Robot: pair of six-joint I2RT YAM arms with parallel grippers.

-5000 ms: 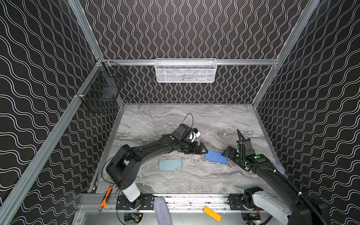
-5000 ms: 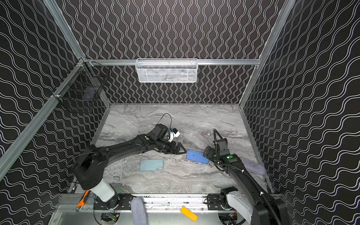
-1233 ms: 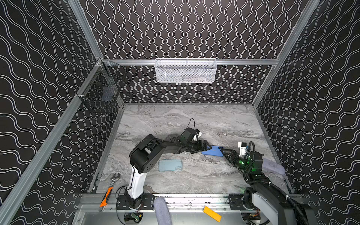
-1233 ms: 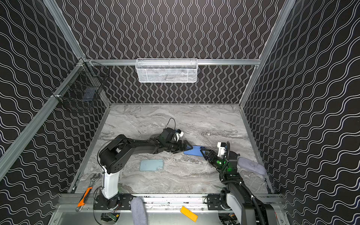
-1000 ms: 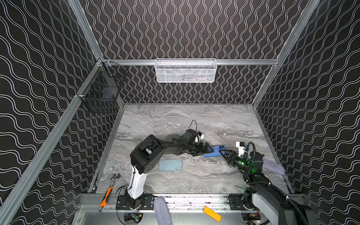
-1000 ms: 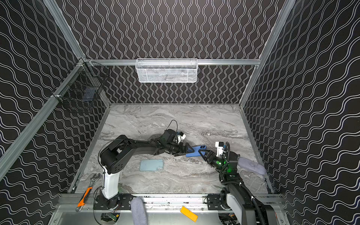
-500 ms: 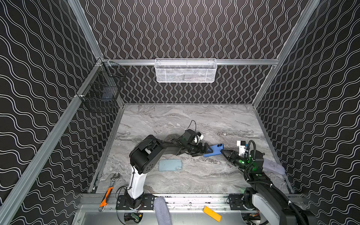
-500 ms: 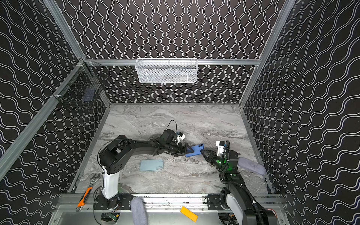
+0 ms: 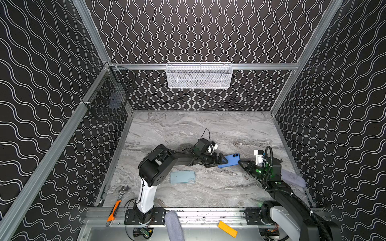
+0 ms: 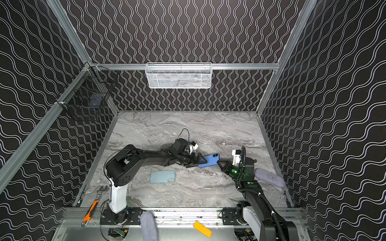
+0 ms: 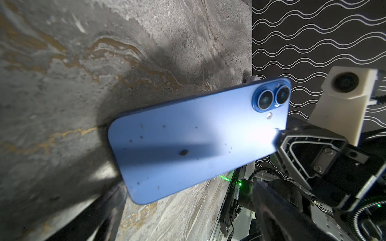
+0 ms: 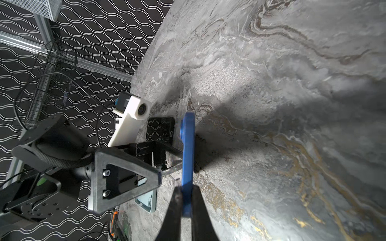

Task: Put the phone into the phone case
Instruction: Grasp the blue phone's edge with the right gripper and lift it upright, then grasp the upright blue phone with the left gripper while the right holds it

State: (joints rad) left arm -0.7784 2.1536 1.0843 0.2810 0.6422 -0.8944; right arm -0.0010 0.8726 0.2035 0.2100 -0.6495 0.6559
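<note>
My right gripper [image 12: 187,191] pinches the blue phone [image 12: 188,146] by its near edge; my left gripper [image 9: 219,163] gapes wide at the far end.

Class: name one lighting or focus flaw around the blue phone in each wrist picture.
Left wrist view: white glare washes out the blue phone near its lenses; a shadow band crosses its back. Right wrist view: the right tool pinching the phone is dim and blurred; shadow darkens the marble table.
</note>
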